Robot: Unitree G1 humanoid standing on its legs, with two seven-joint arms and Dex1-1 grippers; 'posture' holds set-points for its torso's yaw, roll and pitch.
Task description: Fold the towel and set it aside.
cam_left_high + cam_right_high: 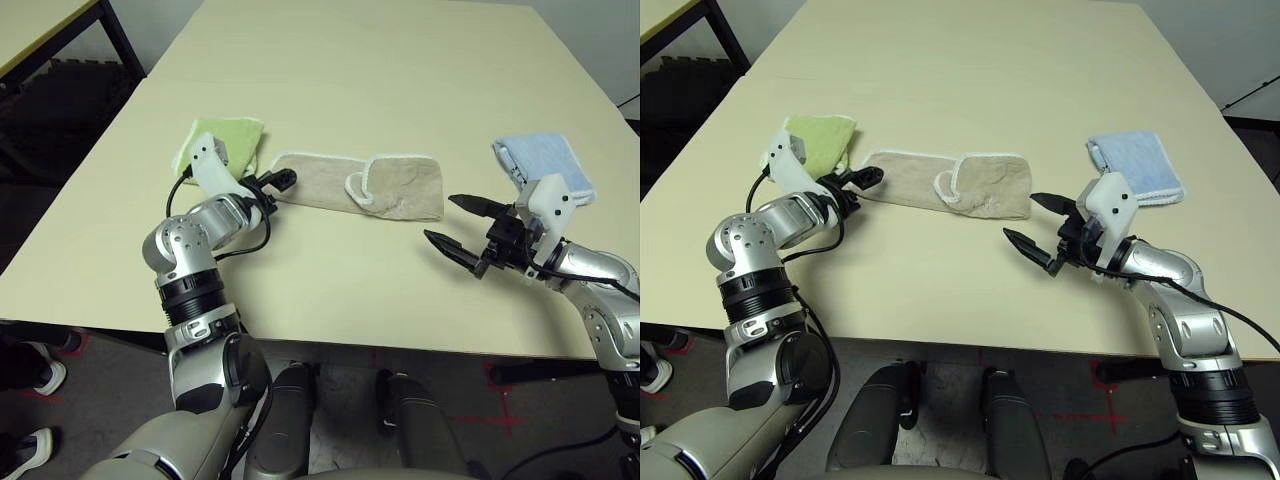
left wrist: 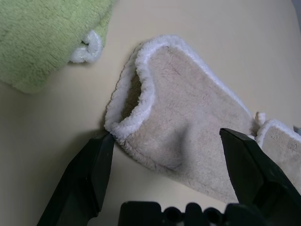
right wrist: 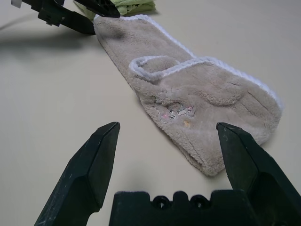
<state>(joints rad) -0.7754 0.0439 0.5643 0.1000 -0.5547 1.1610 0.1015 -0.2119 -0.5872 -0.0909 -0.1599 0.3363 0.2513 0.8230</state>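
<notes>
- The lime-green towel (image 1: 221, 144) lies folded on the counter (image 1: 350, 70), just behind the left claw (image 1: 272, 186).
- The left claw's fingers stand apart, astride the towel's (image 1: 362, 183) near end.
- The towel's long axis runs from the left claw toward the right claw (image 1: 458, 227).
- The right claw gapes empty just short of the towel's far end, beside the light-blue towel (image 1: 545, 163).

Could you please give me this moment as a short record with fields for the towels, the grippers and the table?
task towel: beige towel, folded into a long strip at mid-table
other towels: green towel beside its left end; blue towel apart, to the right
left gripper: open, fingers either side of the beige towel's left end
right gripper: open, short of the right end, holding nothing
table: pale cream top
</notes>
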